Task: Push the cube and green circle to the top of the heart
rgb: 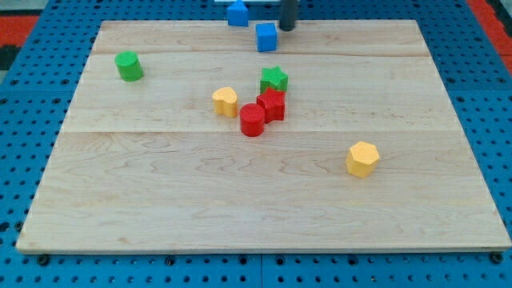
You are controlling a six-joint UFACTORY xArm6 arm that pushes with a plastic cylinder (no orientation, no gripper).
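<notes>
A blue cube [266, 37] sits near the top edge of the wooden board [160, 208], at the middle. My tip [286, 28] is just right of the cube and a little above it, close to touching. A green circle [128, 66] stands at the upper left, far from my tip. A yellow heart [226, 102] lies near the board's centre, below and left of the cube.
A second blue block [238, 14] lies at the top edge, left of the cube. A green star [274, 78], a red star [272, 105] and a red circle [253, 120] cluster right of the heart. A yellow hexagon [362, 158] sits at the right.
</notes>
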